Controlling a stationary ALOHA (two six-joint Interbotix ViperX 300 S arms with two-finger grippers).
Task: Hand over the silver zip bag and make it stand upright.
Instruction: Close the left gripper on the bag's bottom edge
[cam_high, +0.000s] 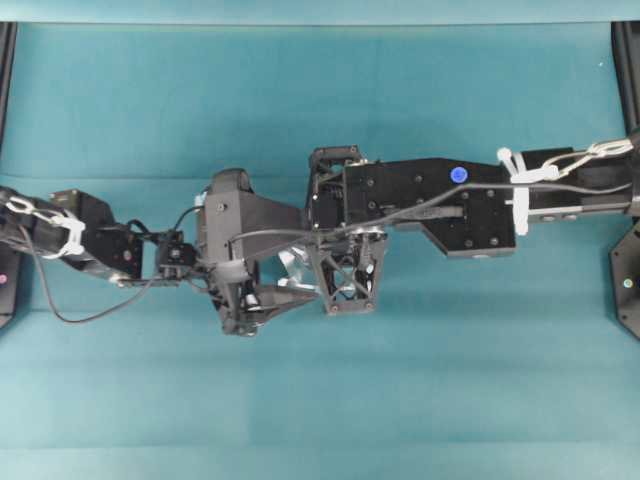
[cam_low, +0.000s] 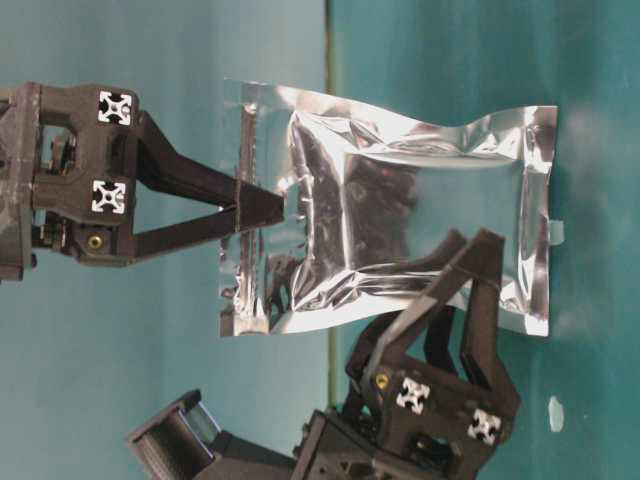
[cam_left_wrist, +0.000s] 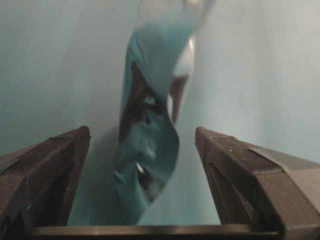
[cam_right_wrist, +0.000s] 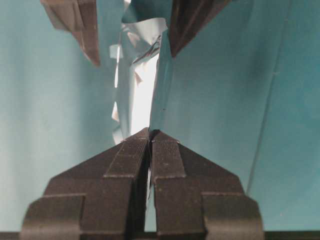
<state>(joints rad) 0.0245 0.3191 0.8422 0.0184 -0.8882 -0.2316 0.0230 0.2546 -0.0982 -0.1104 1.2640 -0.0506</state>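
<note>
Overhead: arms meet mid-tabletop (cam_high: 120, 110), silver zip bag (cam_high: 292, 268) mostly hidden.
Table-level: right end effector (cam_low: 270, 212) clamped on bag's zip end, bag aloft.
Left wrist: left end effector (cam_left_wrist: 142, 175) spread, straddling the bag.
Handover pending; standing it upright remains.

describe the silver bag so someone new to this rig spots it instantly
Start at the middle of the teal table, where the two black arms meet. Between their grippers hangs the silver zip bag, pinched at one end by the shut right gripper, with the open left gripper straddling its other end. It is the only shiny, crinkled foil thing there, with a darker centre panel.
</note>
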